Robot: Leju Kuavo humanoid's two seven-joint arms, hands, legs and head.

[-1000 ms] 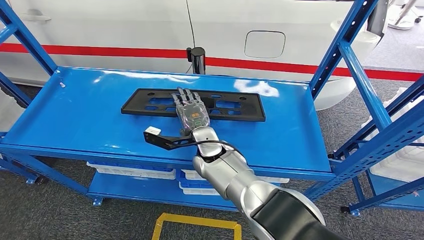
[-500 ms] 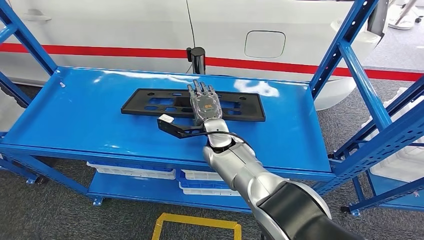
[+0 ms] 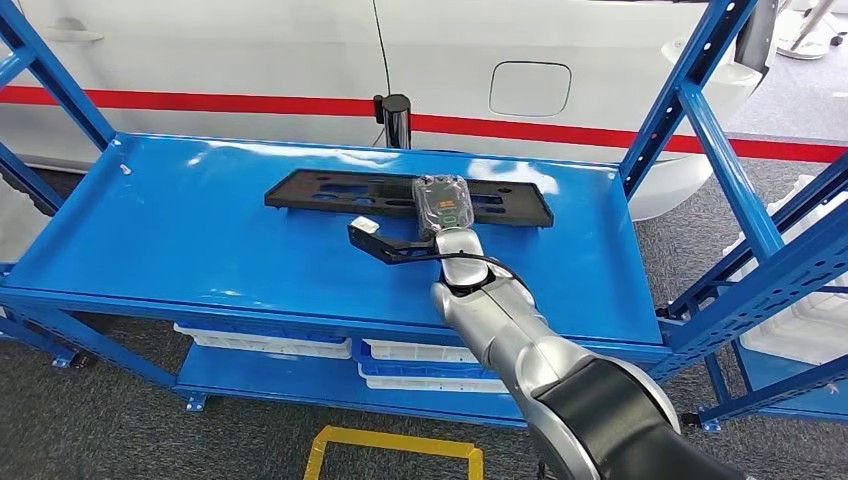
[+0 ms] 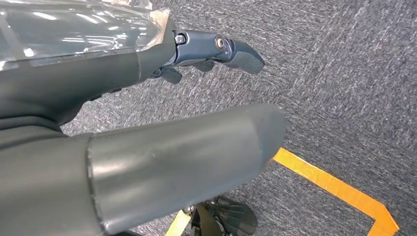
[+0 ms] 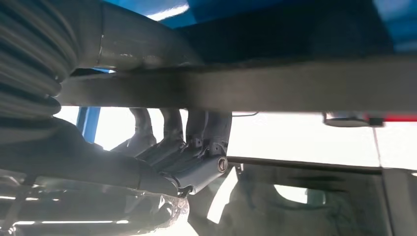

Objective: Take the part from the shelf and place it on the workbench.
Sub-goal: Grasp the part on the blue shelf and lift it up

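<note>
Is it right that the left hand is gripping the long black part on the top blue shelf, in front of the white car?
Not quite: it is the right hand that grips the long black part, as the head view shows, with the arm coming in from the right. The part does sit at the top blue shelf, in front of the white car. The left hand hangs over the grey floor, holding nothing.

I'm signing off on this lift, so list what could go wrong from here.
1. The right hand holds the long black part near its middle, right of centre; the ends could tip and strike the shelf.
2. The right wrist view shows the fingers curled over one edge only, so the part may slip.
3. The blue upright stands near the part's right end and could catch it as it comes out.
</note>
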